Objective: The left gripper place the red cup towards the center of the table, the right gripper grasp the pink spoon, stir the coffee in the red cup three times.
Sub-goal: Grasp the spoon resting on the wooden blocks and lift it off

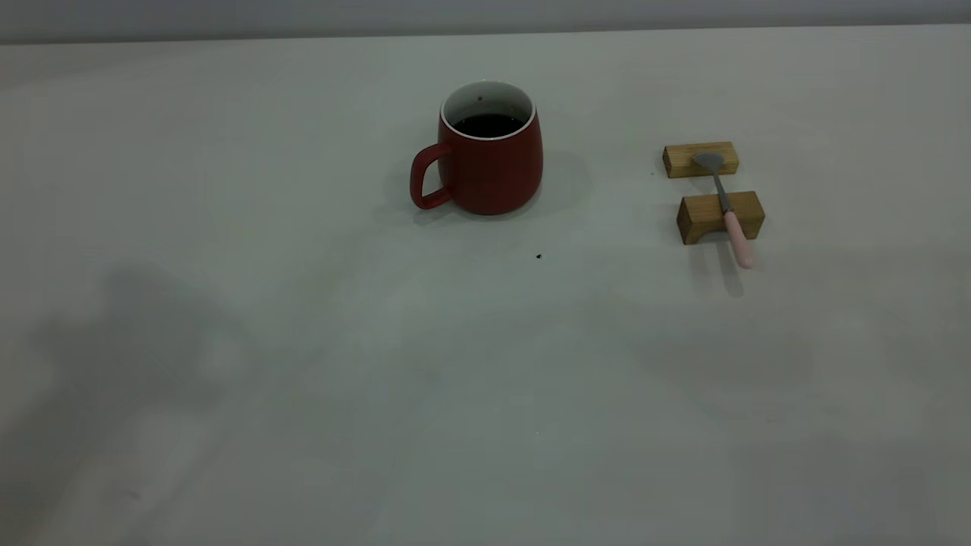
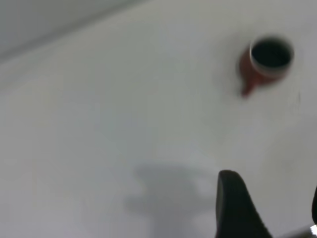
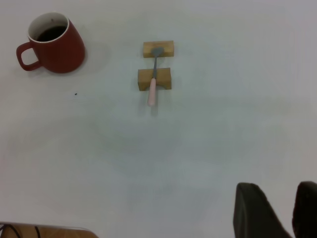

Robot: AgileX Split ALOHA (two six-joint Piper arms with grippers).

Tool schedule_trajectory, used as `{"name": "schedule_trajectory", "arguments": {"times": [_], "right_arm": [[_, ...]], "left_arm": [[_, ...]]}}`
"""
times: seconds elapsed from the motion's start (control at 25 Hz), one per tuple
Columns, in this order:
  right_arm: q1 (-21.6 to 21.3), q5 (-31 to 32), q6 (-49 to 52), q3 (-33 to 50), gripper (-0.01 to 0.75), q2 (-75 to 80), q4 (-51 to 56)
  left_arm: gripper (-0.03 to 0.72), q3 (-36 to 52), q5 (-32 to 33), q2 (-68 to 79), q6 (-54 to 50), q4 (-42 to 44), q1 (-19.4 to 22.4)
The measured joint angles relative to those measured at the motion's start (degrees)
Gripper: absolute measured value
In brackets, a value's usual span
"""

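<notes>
The red cup (image 1: 489, 163) stands upright on the table (image 1: 379, 379) near the far middle, its handle pointing left, with dark coffee (image 1: 489, 125) inside. To its right the pink spoon (image 1: 727, 208) lies across two wooden blocks, bowl on the far one. Neither arm appears in the exterior view. My left gripper (image 2: 272, 201) hangs open and empty high above the table, well away from the red cup (image 2: 265, 62). My right gripper (image 3: 280, 208) is held back from the pink spoon (image 3: 153, 84) and the red cup (image 3: 54, 44), its fingers a small gap apart with nothing between them.
Two small wooden blocks (image 1: 700, 159) (image 1: 719, 216) carry the spoon. A tiny dark speck (image 1: 538, 256) lies in front of the cup. A wall edge runs along the table's far side. Arm shadows fall on the near left of the table.
</notes>
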Motion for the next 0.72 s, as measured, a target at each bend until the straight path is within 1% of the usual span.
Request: {"name": "schedule_trajectory", "arguments": {"times": [0.16, 0.36, 0.48, 0.6, 0.72], "right_arm": [[0.0, 0.0, 0.0, 0.0, 0.237, 0.0, 0.0], [0.0, 0.0, 0.0, 0.0, 0.237, 0.0, 0.0], [0.0, 0.0, 0.0, 0.0, 0.237, 0.0, 0.0], [0.0, 0.0, 0.0, 0.0, 0.237, 0.0, 0.0], [0.0, 0.0, 0.0, 0.0, 0.237, 0.0, 0.0]], "left_arm": [[0.443, 15.33, 0.0, -9.18, -1.22, -0.69, 0.0], [0.443, 34.38, -0.26, -20.89, -1.42, -4.73, 0.0], [0.443, 44.15, -0.69, -28.11, -1.27, -6.44, 0.0], [0.443, 51.18, -1.39, -35.78, 0.47, -6.97, 0.0], [0.443, 55.78, -2.01, -42.86, 1.52, -7.94, 0.0]]}}
